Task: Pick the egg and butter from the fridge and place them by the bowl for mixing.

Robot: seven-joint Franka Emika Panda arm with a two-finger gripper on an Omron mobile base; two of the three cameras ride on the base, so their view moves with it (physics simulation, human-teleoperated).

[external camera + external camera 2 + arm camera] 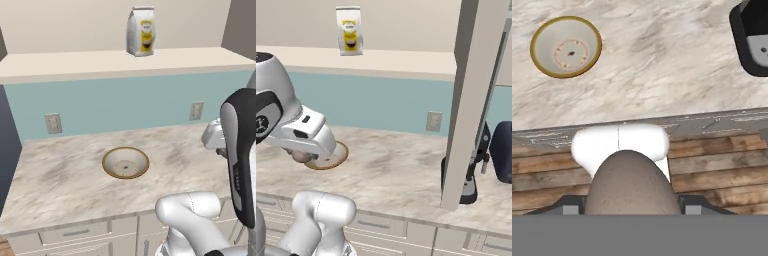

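A pale beige-grey egg [631,182] sits between my dark fingertips [568,205] and looms large at the bottom of the hand view. My gripper [302,159] is shut on the egg [300,157], hovering over the front part of the marble counter [65,175]. The tan-rimmed bowl [125,163] with its cream speckled inside rests mid-counter; its edge [340,154] peeks out just behind my hand, and its rim [533,48] lies up-left of the egg. A tall grey fridge door [471,100] stands at the right. The butter is out of view.
A dark appliance [472,172] stands on the counter right of the grey panel and appears again as the dark appliance [752,37]. A white-and-yellow bag [141,31] sits on the upper shelf. Wooden floor [722,165] lies below the counter edge.
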